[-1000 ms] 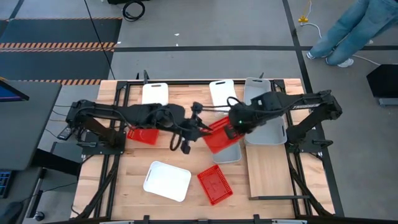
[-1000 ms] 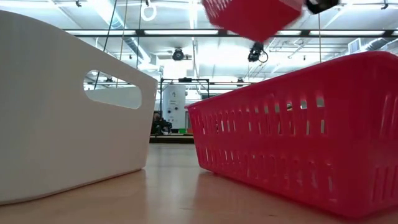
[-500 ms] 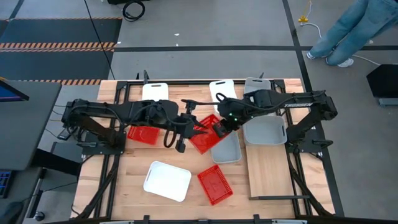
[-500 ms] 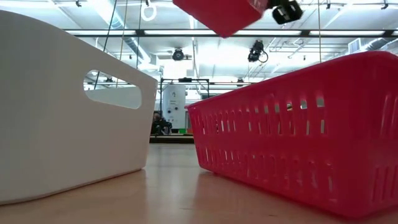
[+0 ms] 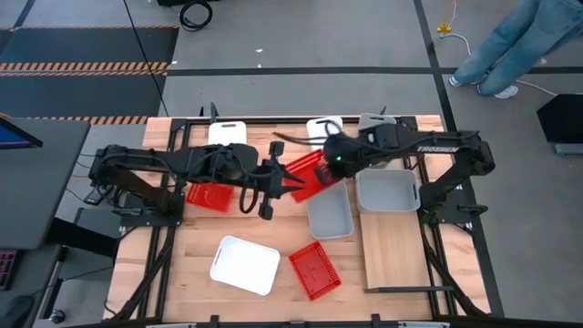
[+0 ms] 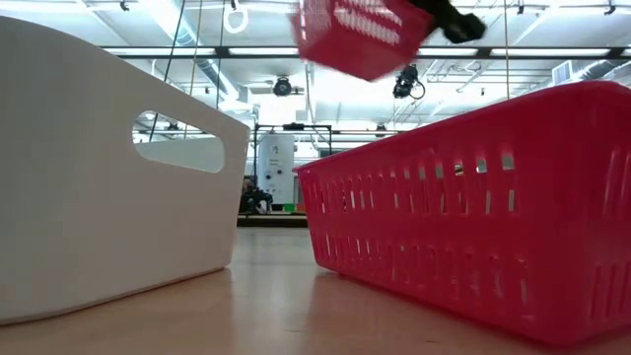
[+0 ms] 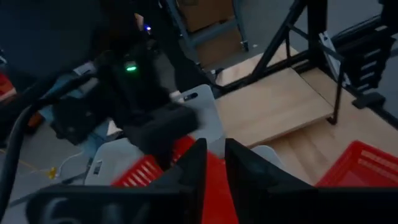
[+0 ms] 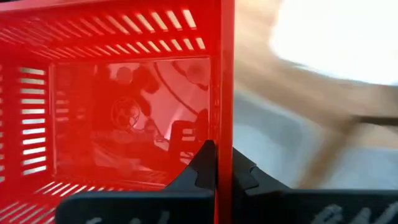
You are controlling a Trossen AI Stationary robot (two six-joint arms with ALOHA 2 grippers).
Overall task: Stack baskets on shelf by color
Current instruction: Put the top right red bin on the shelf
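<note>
A red mesh basket (image 5: pixel 308 173) hangs in the air over the table's far middle, between my two arms. It also shows at the top of the low view (image 6: pixel 355 35). My right gripper (image 5: pixel 326 169) is shut on it from the right. My left gripper (image 5: pixel 284 182) is just above its left end, fingers slightly open and not holding it. Another red basket (image 5: pixel 209 196) rests on its base under my left arm. A third red basket (image 5: pixel 314 271) and a white one (image 5: pixel 244 264) stand near the front. The shelf (image 5: pixel 393 260) lies at the right. My left gripper comes about level from the table's left just above the basket's left end (image 7: pixel 216 190). Red plastic shows through the narrow gap between its two fingers; which part of the wall it is, I cannot tell. My right gripper pinches one side wall at its rim (image 8: pixel 222 134), one finger inside the basket and one outside. It slants down from above on the right. The basket is lifted clear and tilted.
Two grey baskets (image 5: pixel 330 214) (image 5: pixel 387 191) stand right of centre under my right arm. A white basket (image 5: pixel 228 135) and further white and grey ones (image 5: pixel 325 128) (image 5: pixel 372 120) line the far edge. A person stands on the floor beyond the far right corner (image 5: pixel 519 46).
My right gripper has carried the red basket from above the grey basket toward the table's left and far edge, tipping it so that its mesh wall shows in the low view. The basket's left end has stayed near my left gripper.
</note>
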